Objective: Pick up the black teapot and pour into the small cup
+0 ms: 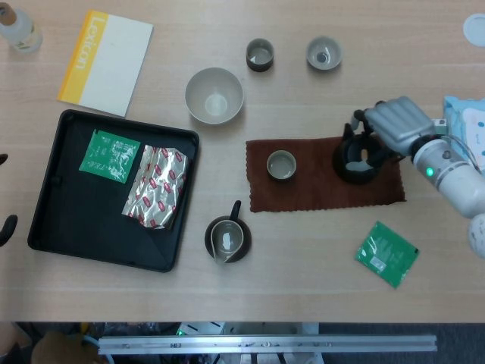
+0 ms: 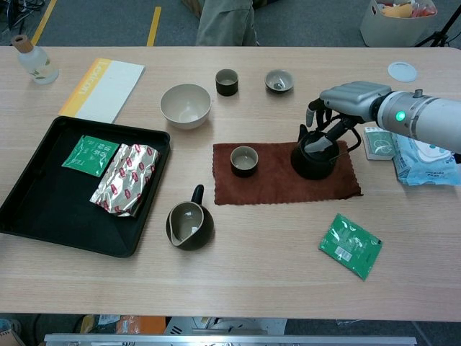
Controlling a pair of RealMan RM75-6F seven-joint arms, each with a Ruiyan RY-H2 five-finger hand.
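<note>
The black teapot [image 1: 356,161] [image 2: 312,158] is at the right end of a brown cloth [image 1: 318,193] [image 2: 281,186]. My right hand [image 1: 394,125] [image 2: 346,101] reaches over it from the right and its fingers curl around the arched handle. The small cup [image 1: 281,164] [image 2: 244,160] stands upright on the left part of the same cloth, a short way left of the teapot. Only dark fingertips of my left hand [image 1: 6,226] show at the left edge of the head view, beside the tray.
A dark pitcher [image 1: 227,239] [image 2: 189,225] stands in front of the cloth. A pale bowl [image 2: 186,105] and two cups [image 2: 227,81] [image 2: 279,80] stand behind it. A black tray [image 2: 43,209] holds packets at the left. A green packet [image 2: 350,245] and a blue pack [image 2: 421,162] lie at the right.
</note>
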